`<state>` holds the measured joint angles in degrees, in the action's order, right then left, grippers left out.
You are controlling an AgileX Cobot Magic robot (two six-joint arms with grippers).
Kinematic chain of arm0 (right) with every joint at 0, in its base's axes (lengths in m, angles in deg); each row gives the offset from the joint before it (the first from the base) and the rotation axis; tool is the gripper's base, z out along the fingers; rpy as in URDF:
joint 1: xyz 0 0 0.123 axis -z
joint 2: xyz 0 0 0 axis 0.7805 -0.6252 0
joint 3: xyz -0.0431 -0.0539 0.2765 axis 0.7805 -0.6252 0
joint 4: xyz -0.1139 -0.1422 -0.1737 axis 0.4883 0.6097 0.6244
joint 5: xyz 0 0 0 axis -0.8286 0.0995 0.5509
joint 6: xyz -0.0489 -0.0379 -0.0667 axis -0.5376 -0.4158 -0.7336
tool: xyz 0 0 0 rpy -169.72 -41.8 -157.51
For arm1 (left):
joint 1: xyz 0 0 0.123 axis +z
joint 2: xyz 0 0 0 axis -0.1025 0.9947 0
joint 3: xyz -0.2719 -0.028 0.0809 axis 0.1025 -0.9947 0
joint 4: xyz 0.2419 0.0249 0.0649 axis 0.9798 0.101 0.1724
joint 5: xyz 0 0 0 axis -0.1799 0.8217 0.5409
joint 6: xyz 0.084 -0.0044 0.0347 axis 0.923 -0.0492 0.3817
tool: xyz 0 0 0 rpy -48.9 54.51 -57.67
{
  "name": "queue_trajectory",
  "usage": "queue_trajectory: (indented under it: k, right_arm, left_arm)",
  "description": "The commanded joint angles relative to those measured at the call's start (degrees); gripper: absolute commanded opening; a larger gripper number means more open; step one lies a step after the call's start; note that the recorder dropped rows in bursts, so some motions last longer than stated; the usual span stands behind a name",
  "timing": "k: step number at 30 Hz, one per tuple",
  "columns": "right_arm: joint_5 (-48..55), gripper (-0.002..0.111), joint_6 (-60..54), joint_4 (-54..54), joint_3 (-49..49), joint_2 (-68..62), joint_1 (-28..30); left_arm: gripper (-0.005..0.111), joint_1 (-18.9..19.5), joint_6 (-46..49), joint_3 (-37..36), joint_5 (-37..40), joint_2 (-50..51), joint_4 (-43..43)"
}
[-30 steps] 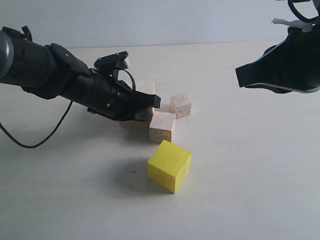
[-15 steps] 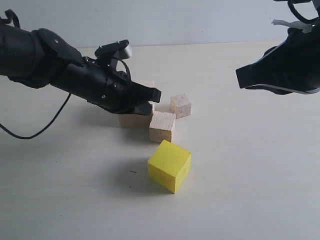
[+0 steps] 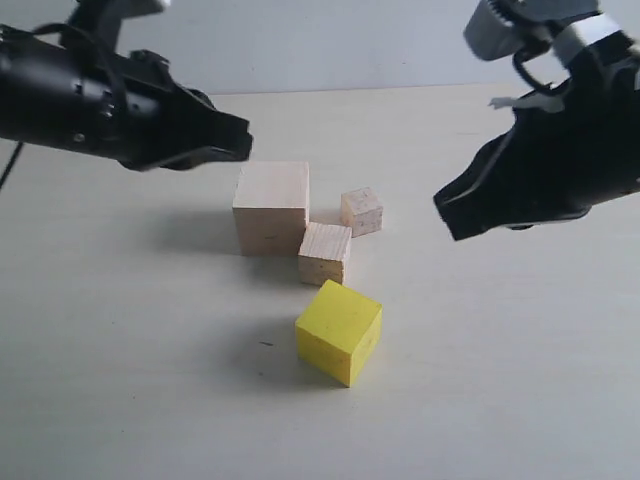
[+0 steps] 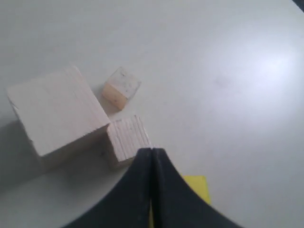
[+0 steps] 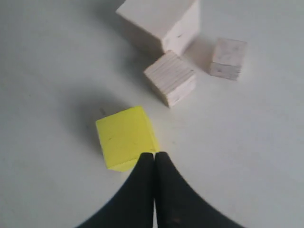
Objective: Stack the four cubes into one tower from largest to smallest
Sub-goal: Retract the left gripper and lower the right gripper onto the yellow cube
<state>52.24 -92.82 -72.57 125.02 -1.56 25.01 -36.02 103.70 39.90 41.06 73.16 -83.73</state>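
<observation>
Plainly, left end effector (image 4: 151, 153) and right end effector (image 5: 155, 156) hover closed, empty — yellow cube (image 5: 126, 137) sits apart.

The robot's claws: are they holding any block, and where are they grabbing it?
Nothing is held. The left gripper and the right gripper are both shut and empty.

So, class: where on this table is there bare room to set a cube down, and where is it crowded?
In the exterior view, bare table lies left of the bright yellow cube and right of the small pale wooden cube. Crowded: the medium pale wooden cube at the corner of the large pale wooden cube, small one close.
</observation>
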Motion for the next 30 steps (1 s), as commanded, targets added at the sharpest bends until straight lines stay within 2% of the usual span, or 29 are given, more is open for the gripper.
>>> queue_trajectory:
  k: [1, 6, 8, 11, 16, 23, 30]
  right_arm:
    - [0.2, 0.003, -16.58, -8.23, 0.58, -5.58, -0.06]
    - [1.67, 0.021, -16.96, -11.09, 0.98, -9.63, -0.39]
    - [1.71, 0.032, -20.66, -11.37, 0.98, -11.07, -1.8]
    - [1.43, 0.05, -25.65, -11.23, 1.07, -12.62, -4.23]
    - [1.19, 0.073, -30.09, -10.83, 1.07, -14.91, -7.7]
    - [-9.2, 0.085, -28.83, -12.23, 1.07, -18.08, -8.37]
    - [-11.07, 0.095, -28.5, -12.82, 1.07, -22.03, -8.37]
  left_arm:
    - [0.0, 3.87, -3.36, -0.67, 0.82, -6.58, 7.79]
    - [0.0, 10.29, -5.61, -0.67, 6.38, -10.9, 14.59]
    - [0.0, 11.83, -5.61, -0.67, 7.46, -11.9, 15.78]
    - [0.0, 12.53, -5.61, -0.67, 8.86, -13.24, 16.78]
    - [0.0, 12.53, -5.61, -0.67, 11.36, -14.1, 16.89]
    - [0.0, 12.53, -5.61, -0.67, 12.68, -14.1, 16.54]
    - [0.0, 12.53, -5.61, -0.67, 12.68, -14.1, 15.69]
